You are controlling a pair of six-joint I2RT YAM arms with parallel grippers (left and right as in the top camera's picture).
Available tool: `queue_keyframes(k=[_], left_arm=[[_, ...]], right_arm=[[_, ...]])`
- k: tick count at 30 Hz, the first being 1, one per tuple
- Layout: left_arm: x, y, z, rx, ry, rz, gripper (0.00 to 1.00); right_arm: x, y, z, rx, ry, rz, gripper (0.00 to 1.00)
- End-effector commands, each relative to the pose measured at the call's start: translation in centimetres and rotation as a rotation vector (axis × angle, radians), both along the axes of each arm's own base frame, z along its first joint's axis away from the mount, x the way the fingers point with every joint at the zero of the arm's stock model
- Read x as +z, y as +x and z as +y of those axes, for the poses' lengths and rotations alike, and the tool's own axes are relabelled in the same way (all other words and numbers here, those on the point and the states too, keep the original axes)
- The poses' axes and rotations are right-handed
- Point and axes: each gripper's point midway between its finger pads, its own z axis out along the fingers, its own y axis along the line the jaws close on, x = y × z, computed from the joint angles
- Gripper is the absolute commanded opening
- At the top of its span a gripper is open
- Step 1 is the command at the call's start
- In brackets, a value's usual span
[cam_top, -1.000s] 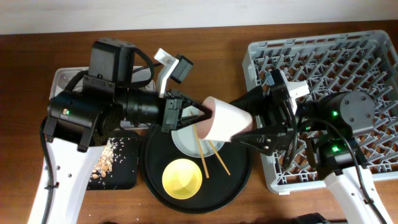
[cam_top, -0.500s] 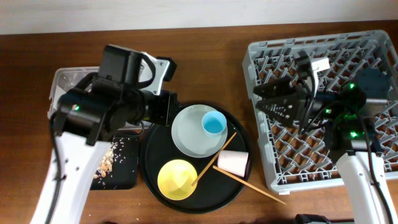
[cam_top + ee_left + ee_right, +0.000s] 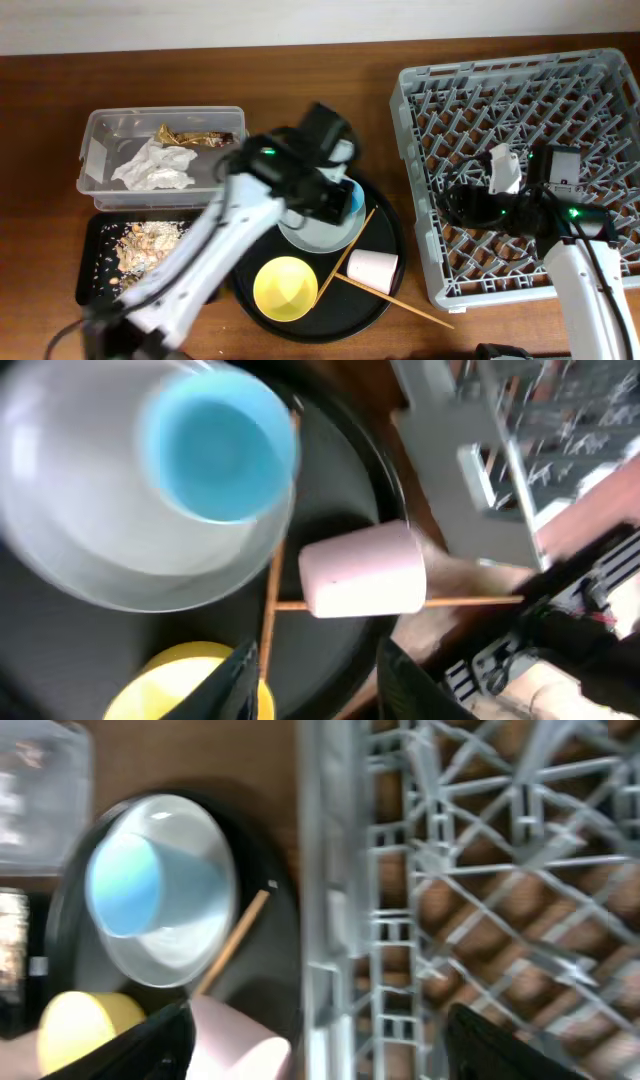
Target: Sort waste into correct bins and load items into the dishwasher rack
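The pink cup (image 3: 373, 270) lies on its side on the round black tray, also in the left wrist view (image 3: 362, 572). The light blue cup (image 3: 215, 455) stands on the pale plate (image 3: 315, 232). The yellow bowl (image 3: 287, 285) sits at the tray's front. One chopstick (image 3: 345, 255) leans by the bowl, the other (image 3: 400, 298) sticks out past the tray. My left gripper (image 3: 315, 680) is open and empty above the plate. My right gripper (image 3: 320, 1040) is open and empty over the grey rack's (image 3: 520, 100) left side.
The clear box (image 3: 100, 130) at back left holds the white tissue (image 3: 150, 165) and the gold wrapper (image 3: 195, 135). The small black tray (image 3: 90, 270) below it holds food scraps (image 3: 145, 240). The round black tray (image 3: 390, 230) lies between the bins and the rack.
The pink cup, held up between both grippers a second ago, now lies on the round tray. The left arm came down over the plate. The right gripper drew back over the rack.
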Motion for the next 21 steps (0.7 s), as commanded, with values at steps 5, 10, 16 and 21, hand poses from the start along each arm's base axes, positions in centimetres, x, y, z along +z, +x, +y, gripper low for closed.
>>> queue_keyframes(k=[5, 10, 16, 21], left_arm=[[-7.7, -7.0, -6.7, -0.189, 0.269, 0.053, 0.43], [-8.1, -9.3, -9.3, -0.104, 0.349, -0.113, 0.52], [-13.2, -9.2, -10.5, -0.132, 0.439, -0.106, 0.52], [-13.8, -8.2, -9.1, -0.12, 0.532, -0.159, 0.26]], right_arm=[[-0.2, 0.3, -4.6, -0.162, -0.223, 0.028, 0.93], [-2.3, 0.4, -6.0, -0.197, -0.282, 0.11, 0.98], [-3.1, 0.6, -5.9, -0.189, -0.273, 0.139, 0.99], [-3.1, 0.6, -5.6, -0.181, -0.256, 0.136, 0.99]])
